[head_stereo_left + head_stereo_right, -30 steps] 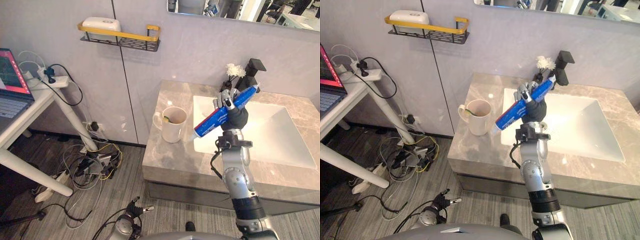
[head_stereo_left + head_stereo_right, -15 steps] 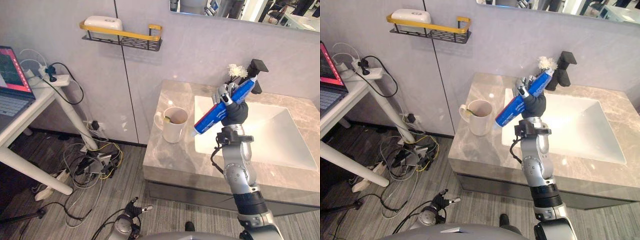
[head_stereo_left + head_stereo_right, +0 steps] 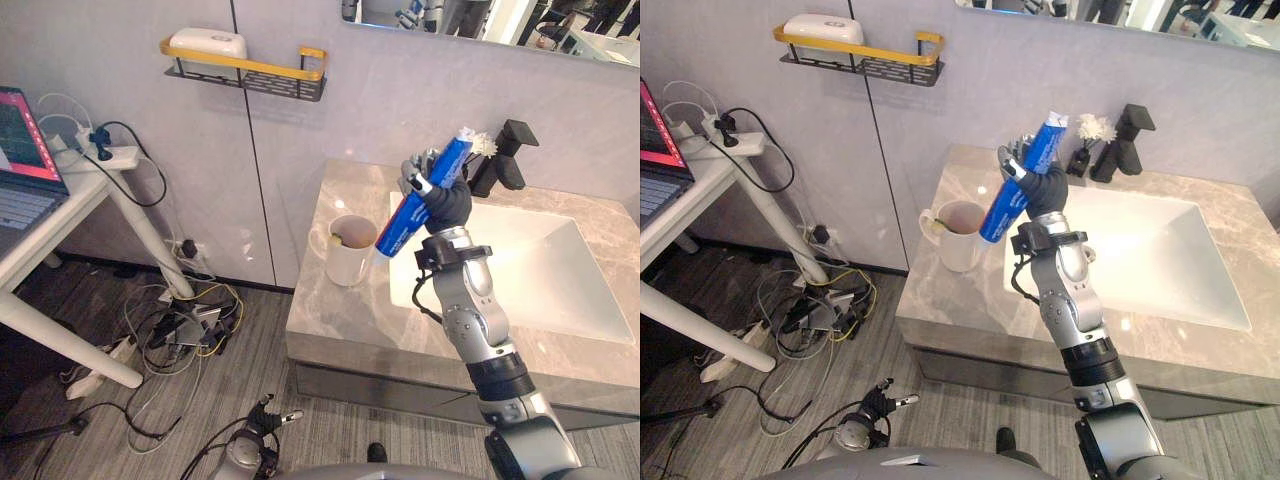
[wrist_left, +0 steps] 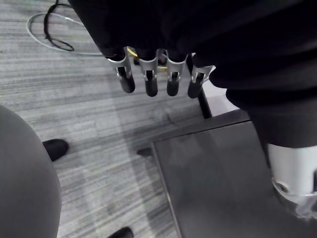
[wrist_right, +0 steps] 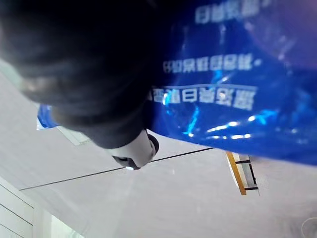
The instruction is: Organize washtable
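Note:
My right hand (image 3: 447, 206) is raised over the grey marble counter (image 3: 340, 318) and is shut on a blue toothpaste tube (image 3: 419, 200). The tube is steeply tilted, its white cap end pointing down just right of the white mug's (image 3: 347, 252) rim. From the wrist, the blue tube (image 5: 223, 74) lies against the palm. Something small and yellow-green sits in the mug (image 3: 958, 236), which stands on the counter's left part. My left hand (image 4: 148, 74) hangs low over the grey floor with its fingers straight and nothing in it.
A white sink basin (image 3: 520, 262) lies right of the mug, with a black faucet (image 3: 505, 160) and small white flowers (image 3: 486, 145) behind it. A yellow-edged wall shelf (image 3: 250, 72) carries a white box (image 3: 208, 43). A desk with a laptop (image 3: 20, 170) and floor cables (image 3: 180, 320) are at left.
My right hand has carried the tube left, from over the basin's edge toward the mug, and turned it more upright. The mug has not moved.

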Available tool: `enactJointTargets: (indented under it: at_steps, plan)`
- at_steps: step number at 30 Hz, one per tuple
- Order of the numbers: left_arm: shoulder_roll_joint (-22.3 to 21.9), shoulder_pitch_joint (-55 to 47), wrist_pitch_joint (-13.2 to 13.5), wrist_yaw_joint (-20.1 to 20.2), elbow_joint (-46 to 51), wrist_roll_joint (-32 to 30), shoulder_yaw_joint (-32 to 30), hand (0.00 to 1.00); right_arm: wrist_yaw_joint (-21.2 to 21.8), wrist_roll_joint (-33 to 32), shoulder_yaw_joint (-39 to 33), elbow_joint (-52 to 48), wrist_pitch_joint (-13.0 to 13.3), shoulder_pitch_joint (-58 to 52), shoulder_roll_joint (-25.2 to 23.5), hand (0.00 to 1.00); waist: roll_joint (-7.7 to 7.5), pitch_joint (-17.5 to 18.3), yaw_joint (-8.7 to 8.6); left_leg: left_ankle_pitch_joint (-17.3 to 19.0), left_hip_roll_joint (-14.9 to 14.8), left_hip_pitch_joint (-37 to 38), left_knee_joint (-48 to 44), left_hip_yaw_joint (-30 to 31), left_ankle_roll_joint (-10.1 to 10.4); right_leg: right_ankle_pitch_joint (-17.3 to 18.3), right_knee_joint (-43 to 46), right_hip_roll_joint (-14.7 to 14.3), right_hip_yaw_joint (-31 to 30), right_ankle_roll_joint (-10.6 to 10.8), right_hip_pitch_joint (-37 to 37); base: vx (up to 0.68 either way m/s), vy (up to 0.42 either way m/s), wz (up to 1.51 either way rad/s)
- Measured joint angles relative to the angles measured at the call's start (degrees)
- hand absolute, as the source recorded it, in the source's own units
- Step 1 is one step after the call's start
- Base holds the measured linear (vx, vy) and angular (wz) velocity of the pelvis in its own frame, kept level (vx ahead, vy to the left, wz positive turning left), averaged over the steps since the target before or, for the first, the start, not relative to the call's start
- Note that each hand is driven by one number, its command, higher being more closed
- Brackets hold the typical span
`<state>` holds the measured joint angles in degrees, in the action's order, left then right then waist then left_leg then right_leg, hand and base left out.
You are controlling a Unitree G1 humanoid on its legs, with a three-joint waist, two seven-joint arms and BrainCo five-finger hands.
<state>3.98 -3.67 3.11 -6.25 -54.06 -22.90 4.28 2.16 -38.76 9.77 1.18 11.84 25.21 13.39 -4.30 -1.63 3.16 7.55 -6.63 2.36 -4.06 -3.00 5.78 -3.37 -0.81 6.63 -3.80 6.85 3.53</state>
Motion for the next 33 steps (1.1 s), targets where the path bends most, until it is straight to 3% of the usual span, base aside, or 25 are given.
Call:
enactJointTargets:
  at_steps: [21, 26, 28, 33]
  plan:
    - [0.0, 0.86, -0.01, -0.36, -2.08, 0.11, -2.02, 0.0, -0.93, 0.16, 2.55, 4.09, -1.15, 4.12, 1.25, 1.0, 0.11, 0.73, 0.44, -0.4, -0.08, 0.0, 0.23, 0.09, 0.02, 0.0, 0.14, -0.07, 0.07, -0.02, 0.34, 0.0, 0.0, 0.0]
    - [-1.62, 1.83, 0.09, 0.51, -3.04, 0.04, 0.49, 0.0, -1.96, 4.64, -0.65, 3.77, -1.15, 1.32, 1.37, 1.0, 2.72, 0.87, 0.25, -0.61, 0.75, -0.01, -0.48, 0.81, -0.27, 0.08, 0.65, 0.86, 0.96, 0.09, 0.13, 0.0, 0.021, 0.09]
    - [-2.53, 2.34, 0.08, 1.02, -4.38, 0.03, 2.24, 0.0, -2.6, 5.76, -3.57, 3.11, -1.15, -1.09, 1.62, 1.0, 4.99, 0.9, -0.71, -0.93, 1.63, 0.29, -0.49, 1.36, -0.69, 0.99, 2.3, 1.87, 1.37, 0.56, 0.19, -0.03, 0.056, 0.14]
    - [-4.33, 3.26, 0.99, 1.72, -6.77, -0.12, 5.2, 0.0, -5.24, 7.14, -10.06, -0.24, -0.85, -4.29, 3.41, 1.0, 8.24, 0.83, -1.84, -1.46, 2.45, 2.04, 0.06, 0.87, -1.11, 2.03, 4.81, 2.59, 0.78, 0.94, 0.18, -0.06, 0.037, -0.05]
